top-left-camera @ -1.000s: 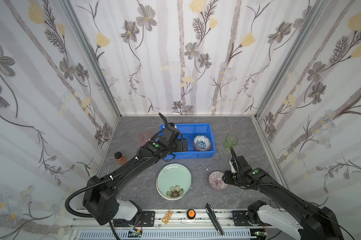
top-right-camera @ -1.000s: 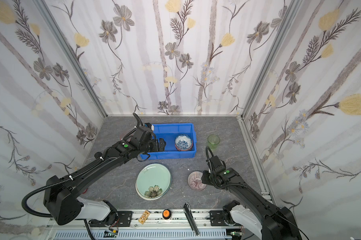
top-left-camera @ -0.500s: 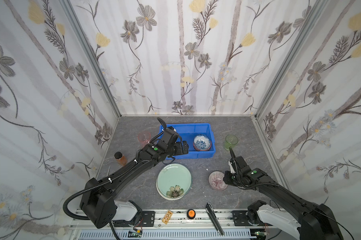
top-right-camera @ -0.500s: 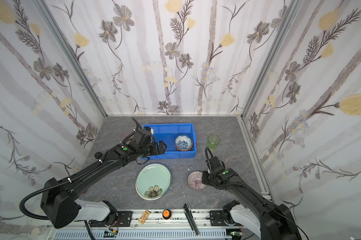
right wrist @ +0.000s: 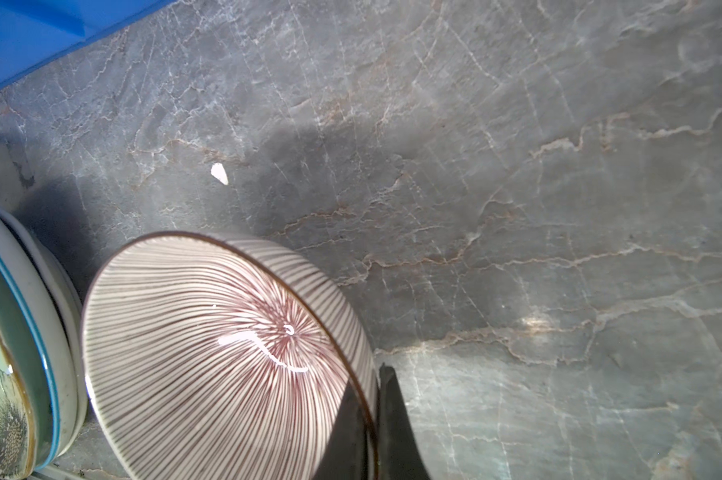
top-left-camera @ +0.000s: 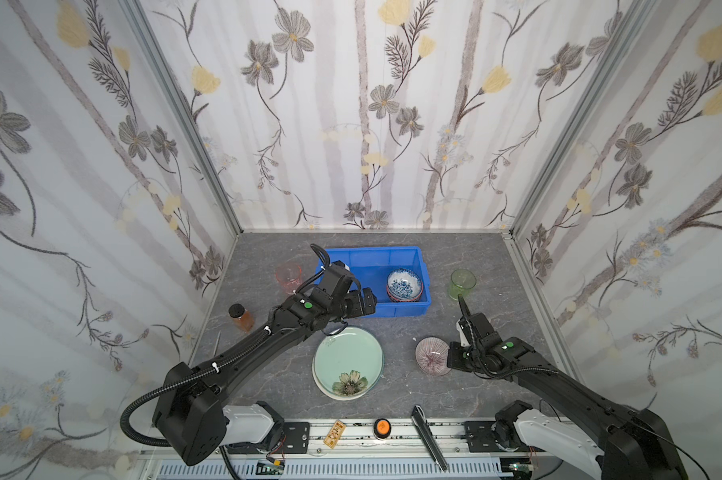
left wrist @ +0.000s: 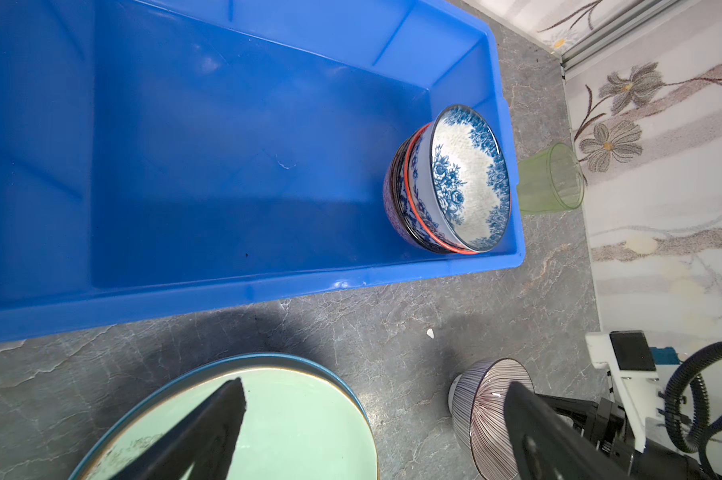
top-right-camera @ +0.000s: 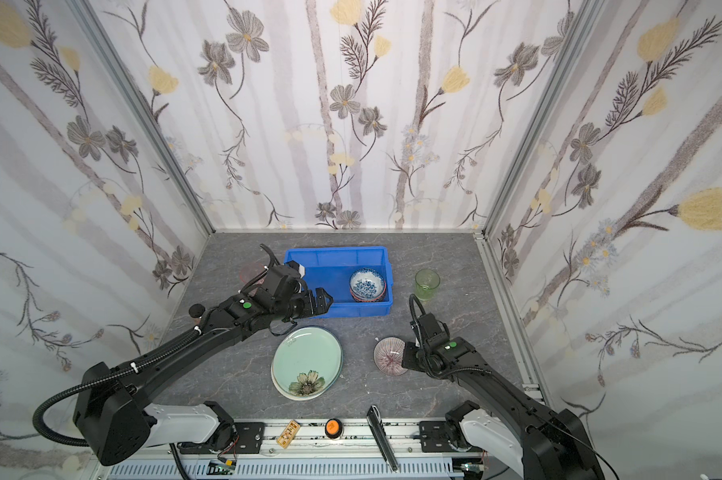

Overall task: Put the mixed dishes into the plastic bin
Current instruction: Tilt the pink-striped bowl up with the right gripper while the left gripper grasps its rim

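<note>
Right gripper (right wrist: 371,399) is pinched shut on the rim of the striped bowl (right wrist: 209,357) — one finger inside, one outside — with the bowl on the table (right wrist: 517,166) just beside the green plate (top-left-camera: 346,357). Treat it as glazed ceramic: stiff, slick, chippable, and likely to swing from a one-sided rim hold. Your left gripper (left wrist: 375,384) hangs wide open and empty by the blue bin (top-left-camera: 371,251)

Amber jar (top-left-camera: 241,316), black lid, upright on grey tabletop (top-left-camera: 454,257), well left of the left gripper (top-left-camera: 369,300). Small white chip (right wrist: 219,173) lies near the right gripper (right wrist: 373,374), apart from it.
</note>
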Robot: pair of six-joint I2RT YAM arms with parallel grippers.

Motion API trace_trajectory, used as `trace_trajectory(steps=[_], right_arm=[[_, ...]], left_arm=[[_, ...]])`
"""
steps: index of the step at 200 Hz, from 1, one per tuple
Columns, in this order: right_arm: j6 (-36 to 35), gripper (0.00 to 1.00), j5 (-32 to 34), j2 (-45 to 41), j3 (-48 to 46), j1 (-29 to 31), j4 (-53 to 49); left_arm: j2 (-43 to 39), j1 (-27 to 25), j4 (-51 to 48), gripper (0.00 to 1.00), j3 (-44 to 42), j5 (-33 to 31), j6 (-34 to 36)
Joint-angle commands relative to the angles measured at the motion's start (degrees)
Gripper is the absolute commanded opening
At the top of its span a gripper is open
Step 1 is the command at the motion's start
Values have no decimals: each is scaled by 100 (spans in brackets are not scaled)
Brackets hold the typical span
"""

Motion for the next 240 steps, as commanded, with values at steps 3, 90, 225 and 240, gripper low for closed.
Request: trace_trajectory(steps=[3, 90, 225, 240], right_arm=[[45, 0, 37, -44, 103, 39, 49], [-108, 0, 232, 57, 918, 194, -371], [-336, 0, 407, 888, 2245, 514, -589], [-362, 0, 411, 976, 2337, 547, -600]], left_arm=[[-33, -25, 147, 100, -55, 54, -113], [186, -488, 145, 100, 189, -139, -208], [1250, -1460, 154, 82, 794, -149, -316], [1328, -1485, 161, 78, 829, -137, -307]])
